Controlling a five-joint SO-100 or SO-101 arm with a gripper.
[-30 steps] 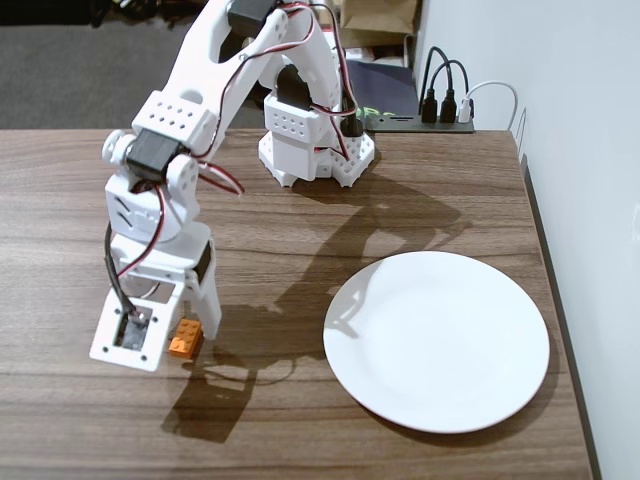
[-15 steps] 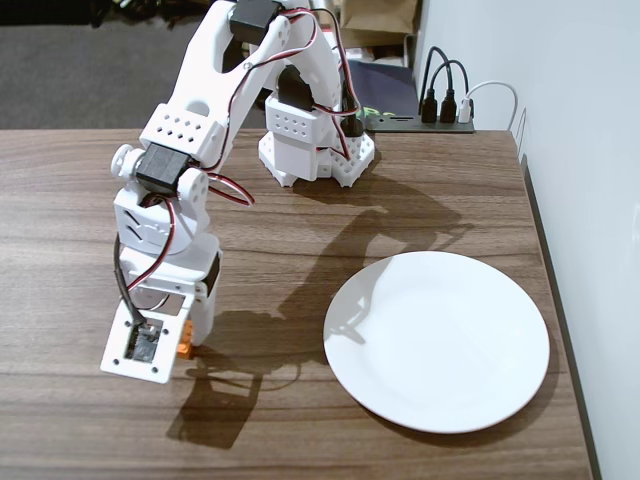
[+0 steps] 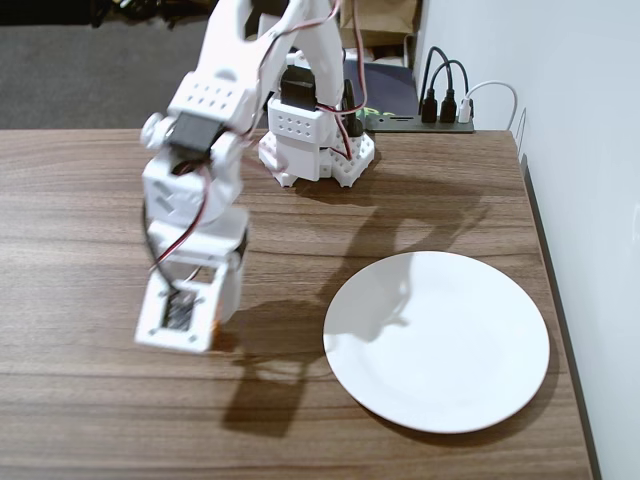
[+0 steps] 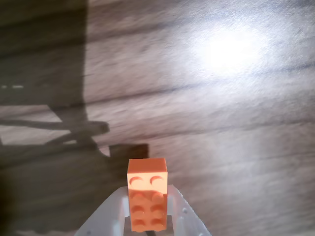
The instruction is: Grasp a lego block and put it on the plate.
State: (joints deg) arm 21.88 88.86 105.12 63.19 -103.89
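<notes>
**Brick clamped and off the wood**

So the end effector [image 4: 147, 216] was squeezed tight on the orange lego block [image 4: 147, 194], studs facing the wrist camera, one end of the brick sticking out past the white fingers [image 4: 182, 216]. It hung above the wooden bench [image 3: 80, 220] with its shadow thrown on the grain below. In the fixed view the white arm [image 3: 200, 180] was left of the plate [image 3: 436, 340], which sat bare on the right side, well apart from the brick.

orange lego block [image 4: 147, 196] lifted, white plate [image 3: 437, 341] bare
</notes>
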